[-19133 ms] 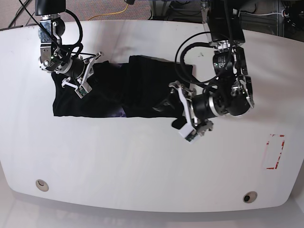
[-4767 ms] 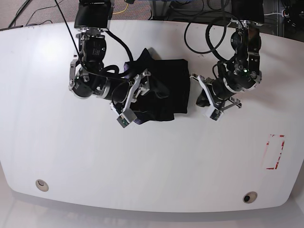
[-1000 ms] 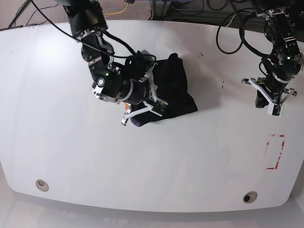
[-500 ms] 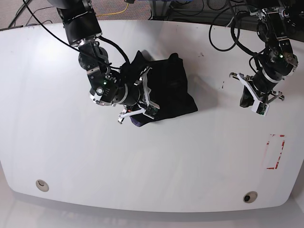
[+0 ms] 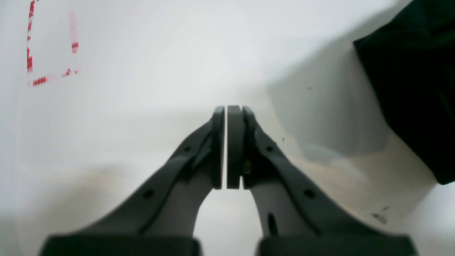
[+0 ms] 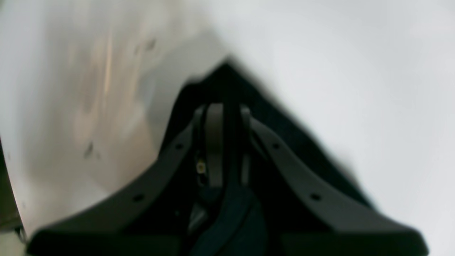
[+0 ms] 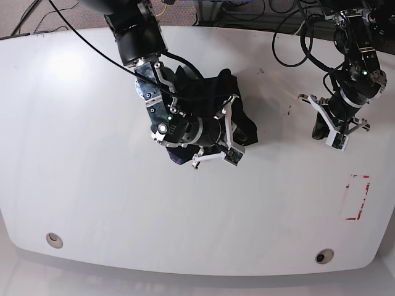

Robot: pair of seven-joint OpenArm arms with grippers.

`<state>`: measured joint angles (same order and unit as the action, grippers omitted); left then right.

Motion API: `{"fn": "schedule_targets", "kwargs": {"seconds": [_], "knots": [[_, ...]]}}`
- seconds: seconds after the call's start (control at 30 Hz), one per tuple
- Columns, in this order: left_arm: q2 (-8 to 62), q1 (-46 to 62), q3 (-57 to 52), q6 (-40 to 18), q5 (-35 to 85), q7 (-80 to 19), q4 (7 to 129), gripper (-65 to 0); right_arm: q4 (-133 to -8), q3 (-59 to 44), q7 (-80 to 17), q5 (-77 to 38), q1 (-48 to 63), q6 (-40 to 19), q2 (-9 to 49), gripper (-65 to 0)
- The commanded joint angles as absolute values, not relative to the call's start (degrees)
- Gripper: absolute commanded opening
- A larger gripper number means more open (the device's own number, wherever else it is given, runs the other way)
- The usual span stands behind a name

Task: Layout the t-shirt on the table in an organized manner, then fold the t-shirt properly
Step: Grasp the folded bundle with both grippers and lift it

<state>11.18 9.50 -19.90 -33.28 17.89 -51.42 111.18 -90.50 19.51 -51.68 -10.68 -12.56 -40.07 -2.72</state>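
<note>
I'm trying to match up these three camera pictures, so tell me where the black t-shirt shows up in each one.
Base view: the t-shirt lies bunched at upper centre, partly under the right hand.
Left wrist view: only an edge of it at the right border, apart from the shut left hand.
Right wrist view: it fills the centre, below the hand's fingers.
Shared landmark: the table; its red outline mark shows only in the base and left wrist views.

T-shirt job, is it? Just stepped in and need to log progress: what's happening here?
The right claw is nearly shut above the black t-shirt, which sits bunched in a rough, uneven bundle near the middle of the white table, not a neat fold. The left claw is shut on nothing, off to the side above bare table, near the red outline mark.
</note>
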Motion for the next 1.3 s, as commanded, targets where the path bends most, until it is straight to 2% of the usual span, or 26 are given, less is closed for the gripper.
{"fn": "schedule_targets", "kwargs": {"seconds": [0.0,0.23,0.4,0.73,1.1,1.27], "knots": [[11.56,8.48,-17.63,-33.45,19.03,-50.07,113.45,-65.0,-93.05,18.77,-50.33,-11.21,-15.08,-40.00,-3.03,-58.7],[11.38,6.64,-5.93,-33.54,19.03,-50.07,113.80,-65.0,-94.46,16.57,-50.33,-11.21,-18.24,-40.00,4.00,-58.7],[8.57,6.20,-0.22,-33.54,18.95,-49.98,113.54,-65.0,-92.79,16.57,-47.52,-11.21,-19.21,-40.00,8.84,-58.7],[2.86,5.85,6.64,-33.45,18.59,-49.98,110.81,-65.0,-86.99,16.48,-41.80,-11.82,-18.95,-40.00,12.62,-58.8],[2.07,3.74,9.19,-33.36,18.59,-49.80,92.97,-65.0,-75.21,16.48,-25.63,-11.91,-15.34,-40.00,14.64,-59.0],[4.79,2.86,9.10,-33.36,18.59,-44.44,84.44,-65.0,-70.20,16.48,-20.62,-11.91,-14.20,-40.00,14.73,-59.0]]}}
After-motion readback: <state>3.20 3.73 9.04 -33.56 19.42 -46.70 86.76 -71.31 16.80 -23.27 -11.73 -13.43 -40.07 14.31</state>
